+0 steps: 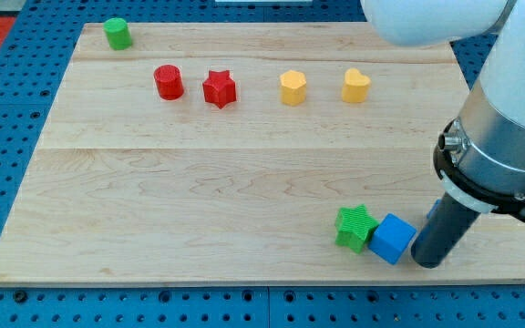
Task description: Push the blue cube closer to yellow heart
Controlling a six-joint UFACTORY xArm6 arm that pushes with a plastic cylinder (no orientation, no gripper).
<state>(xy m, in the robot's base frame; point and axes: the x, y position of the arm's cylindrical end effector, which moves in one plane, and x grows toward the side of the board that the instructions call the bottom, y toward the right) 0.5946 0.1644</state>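
The blue cube (393, 239) lies near the view's bottom right of the wooden board (199, 182), touching a green star (355, 227) on its left. The yellow heart (355, 86) sits far up the board, toward the view's top right. My tip (427, 261) is at the blue cube's right side, right against it or nearly so, below and to the right of the cube's centre. The arm's white and grey body fills the view's right edge above it.
A yellow hexagon-like block (293, 87) sits left of the heart. A red star (219, 88) and a red cylinder (169, 82) lie further left. A green cylinder (117, 34) stands at the top left corner. The board's bottom edge is close below the cube.
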